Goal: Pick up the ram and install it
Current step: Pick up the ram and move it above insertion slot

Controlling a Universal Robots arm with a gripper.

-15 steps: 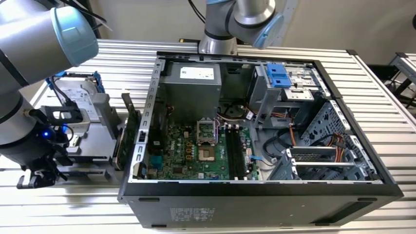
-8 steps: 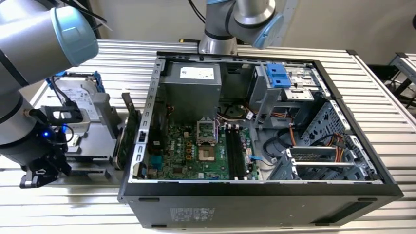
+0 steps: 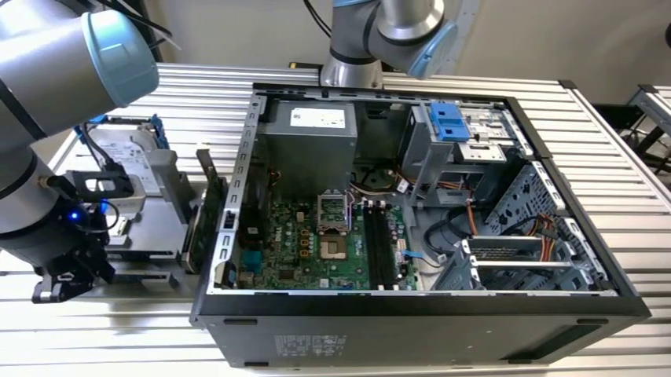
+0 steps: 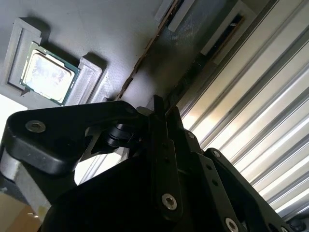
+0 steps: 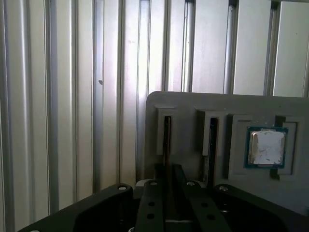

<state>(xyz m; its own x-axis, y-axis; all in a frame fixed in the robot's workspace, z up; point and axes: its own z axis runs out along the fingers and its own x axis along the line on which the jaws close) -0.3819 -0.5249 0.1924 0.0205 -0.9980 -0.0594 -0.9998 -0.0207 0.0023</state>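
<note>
The ram [image 5: 167, 140] stands edgewise in the grey holder [image 5: 193, 104], end effector [image 5: 169, 169] lined up at it; clamped or not, cannot tell. Best grip mid-stick, squarely, and draw straight out.

I work over a table [image 3: 618, 149] of pale, ribbed metal that runs across the exterior view. In both wrist views its slats [image 5: 58, 96] [image 4: 270, 121] catch bright light in long streaks. Behind my table stands a plain, pale wall [image 3: 231, 31], and a second slatted table [image 3: 655, 102] shows at the exterior view's right edge, nearby.
</note>
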